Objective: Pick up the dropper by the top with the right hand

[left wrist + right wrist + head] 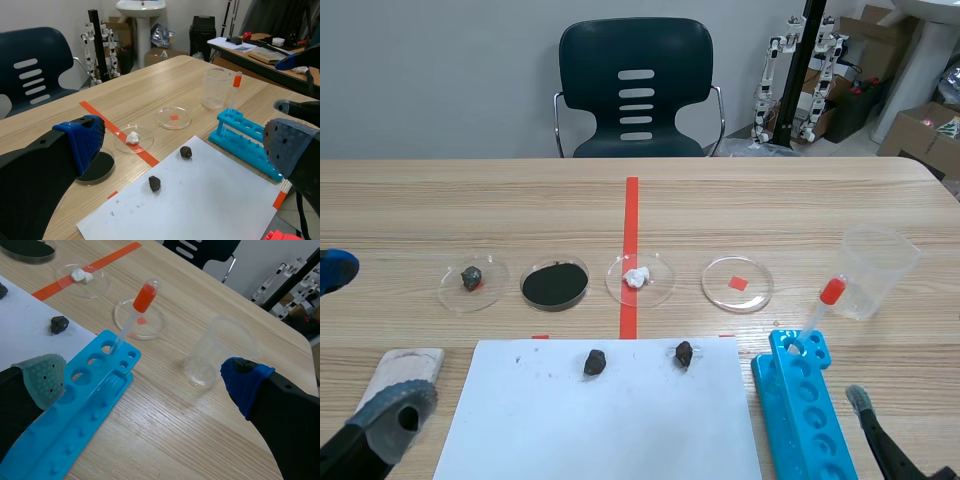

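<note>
Dropper [144, 297] stands upright in the rack [85, 405]. The wrist views show right gripper [145, 382] and left gripper [185, 145] fingers spread.

Dropper [823, 308]: lower tip hidden inside a hole at the 12 o'clock end of the blue rack [782, 405]. Rack's near end is cut off by the scene view's edge at 5 o'clock. White sheet [600, 430] is cut off at 6 o'clock. Dark lump [471, 278] in the dish [492, 290] at 9 o'clock on the tabletop [770, 200]: too small to identify.
</note>
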Tool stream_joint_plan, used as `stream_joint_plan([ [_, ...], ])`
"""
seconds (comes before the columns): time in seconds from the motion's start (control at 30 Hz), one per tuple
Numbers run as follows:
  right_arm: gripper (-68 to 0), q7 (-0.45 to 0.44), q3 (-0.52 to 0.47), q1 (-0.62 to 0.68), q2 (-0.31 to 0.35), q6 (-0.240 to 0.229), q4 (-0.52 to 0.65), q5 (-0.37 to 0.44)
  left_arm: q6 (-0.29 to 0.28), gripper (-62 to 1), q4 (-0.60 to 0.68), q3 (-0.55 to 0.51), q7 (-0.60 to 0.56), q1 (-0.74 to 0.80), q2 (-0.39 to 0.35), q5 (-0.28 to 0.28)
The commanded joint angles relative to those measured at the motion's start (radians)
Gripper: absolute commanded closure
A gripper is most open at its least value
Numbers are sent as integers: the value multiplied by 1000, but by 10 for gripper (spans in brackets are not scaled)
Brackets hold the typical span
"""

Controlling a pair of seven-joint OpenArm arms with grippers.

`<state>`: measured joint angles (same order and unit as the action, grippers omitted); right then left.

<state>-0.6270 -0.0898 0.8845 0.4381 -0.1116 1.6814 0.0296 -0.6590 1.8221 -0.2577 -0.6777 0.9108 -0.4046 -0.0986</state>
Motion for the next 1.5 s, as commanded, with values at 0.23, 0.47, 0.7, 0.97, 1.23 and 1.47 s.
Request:
stream_joint_plan([
  [0.23, -648, 7, 0, -101, 6, -89, 2, 7, -2, -623, 16, -8, -13, 0, 3, -13],
  [0.47, -648, 86, 6, -177, 5, -145, -1, 7, -2, -623, 16, -8, -13, 0, 3, -14],
  [0.7, -648, 116, 6, -244, 5, -174, -2, 8, -2, -623, 16, -8, -13, 0, 3, -14],
  [0.97, -648, 135, 24, -306, 5, -220, -36, 7, -2, -623, 16, -8, -13, 0, 2, -14],
  [1.23, -648, 133, 97, -374, 5, -219, -122, 7, -2, -623, 16, -8, -13, 0, 3, -14],
  [1.47, -648, 124, 136, -412, 5, -219, -158, 7, -2, -623, 16, -8, -13, 0, 3, -14],
])
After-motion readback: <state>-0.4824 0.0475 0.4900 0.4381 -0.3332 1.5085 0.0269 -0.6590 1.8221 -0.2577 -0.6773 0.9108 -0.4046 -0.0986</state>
